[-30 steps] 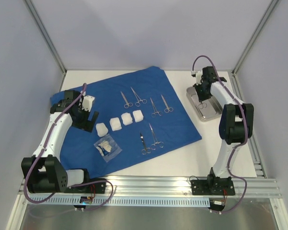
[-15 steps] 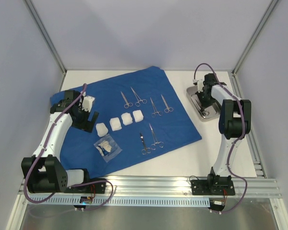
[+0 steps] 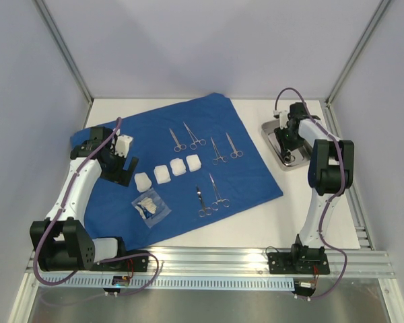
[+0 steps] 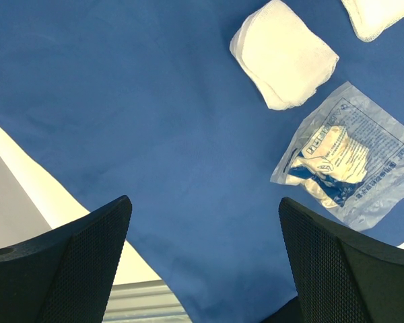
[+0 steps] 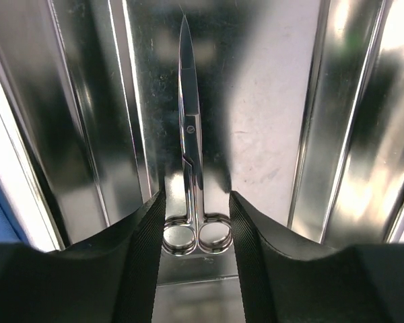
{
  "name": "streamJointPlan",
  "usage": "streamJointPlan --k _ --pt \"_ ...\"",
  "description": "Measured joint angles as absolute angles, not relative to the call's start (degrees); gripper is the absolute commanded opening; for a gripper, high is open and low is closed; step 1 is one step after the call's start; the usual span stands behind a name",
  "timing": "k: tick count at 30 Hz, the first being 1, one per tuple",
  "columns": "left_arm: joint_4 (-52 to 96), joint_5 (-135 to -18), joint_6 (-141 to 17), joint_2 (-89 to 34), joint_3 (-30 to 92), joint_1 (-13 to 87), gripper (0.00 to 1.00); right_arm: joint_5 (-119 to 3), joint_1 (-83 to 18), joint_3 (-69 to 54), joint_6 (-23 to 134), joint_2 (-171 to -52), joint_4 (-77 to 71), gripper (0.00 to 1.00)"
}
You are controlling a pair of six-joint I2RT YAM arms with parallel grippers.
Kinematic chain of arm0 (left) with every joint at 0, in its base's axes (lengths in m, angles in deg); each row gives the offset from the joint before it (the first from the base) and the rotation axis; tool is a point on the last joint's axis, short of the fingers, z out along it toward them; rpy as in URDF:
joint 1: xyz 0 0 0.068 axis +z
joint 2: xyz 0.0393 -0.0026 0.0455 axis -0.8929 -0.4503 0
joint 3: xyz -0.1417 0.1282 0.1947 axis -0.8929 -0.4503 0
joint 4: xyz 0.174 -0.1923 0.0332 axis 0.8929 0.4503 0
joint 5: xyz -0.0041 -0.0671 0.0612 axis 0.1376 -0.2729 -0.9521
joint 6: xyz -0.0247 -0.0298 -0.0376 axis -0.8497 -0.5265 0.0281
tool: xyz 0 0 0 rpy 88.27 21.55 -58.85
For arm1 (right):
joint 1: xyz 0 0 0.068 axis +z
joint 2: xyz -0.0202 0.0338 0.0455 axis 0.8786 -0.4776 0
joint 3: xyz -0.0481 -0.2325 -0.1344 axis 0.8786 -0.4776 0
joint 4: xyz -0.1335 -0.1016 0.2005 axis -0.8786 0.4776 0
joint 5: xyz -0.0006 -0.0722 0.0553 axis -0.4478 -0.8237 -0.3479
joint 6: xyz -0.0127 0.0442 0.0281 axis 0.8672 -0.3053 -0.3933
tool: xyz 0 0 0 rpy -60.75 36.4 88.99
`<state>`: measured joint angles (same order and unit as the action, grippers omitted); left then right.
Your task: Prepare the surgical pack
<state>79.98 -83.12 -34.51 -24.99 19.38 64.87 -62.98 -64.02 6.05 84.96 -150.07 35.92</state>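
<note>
The left end effector (image 4: 203, 208) is hanging wide open and empty over the near left part of the blue drape (image 3: 256, 175), which is lying spread on the white counter (image 3: 256, 225); it is not moving compared with a second ago. Just beyond it a sealed plastic packet (image 4: 347, 161) and a row of four gauze squares (image 3: 161, 173) are lying on the drape; two scissor-like instruments (image 3: 210, 195) are resting nearer the middle, and four more (image 3: 177, 141) are waiting farther back. At the far right the steel tray (image 3: 269, 129) is standing on the counter beside the drape; here the change is happening. The right end effector (image 5: 196, 202), nearly closed a second ago, is now spreading its jaws to about half, low inside the tray; its fingers are standing on either side of the ring handles of a pair of scissors (image 5: 190, 155) lying flat on the tray floor, apparently released. I am judging that one instrument is delivered, with the others still waiting.
</note>
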Motion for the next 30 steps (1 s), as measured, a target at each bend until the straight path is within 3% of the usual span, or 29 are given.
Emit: streamJointPlan --k 6,11,15,16,18,23,30 --pt "80.0 -83.14 -34.44 -24.88 19.38 64.87 1.0 -63.52 -63.95 8.43 82.25 -147.18 37.78 0.47" --pt "80.05 -83.75 -34.48 -23.52 19.38 64.87 1.0 -68.59 -61.07 8.3 74.9 -135.77 37.95 0.5" --pt "80.09 -86.88 -34.51 -20.7 19.14 64.87 1.0 -72.2 -50.79 3.32 68.72 -123.95 37.45 0.53" --pt "79.96 -87.93 -34.48 -19.7 18.73 64.87 1.0 -73.34 -45.98 1.66 66.97 -121.76 37.63 0.58" --pt "80.11 -90.27 -34.33 -16.99 17.33 64.87 1.0 -74.19 -37.04 -1.43 63.38 -119.75 37.95 0.58" --pt "80.75 -95.19 -33.81 -13.29 14.16 64.87 1.0 -73.91 -20.06 -6.8 55.45 -123.55 39.64 0.55" --pt "82.15 -97.13 -33.81 -13.01 12.59 64.87 1.0 -73.71 -14.71 -6.96 49.55 -133.7 40.69 0.49"
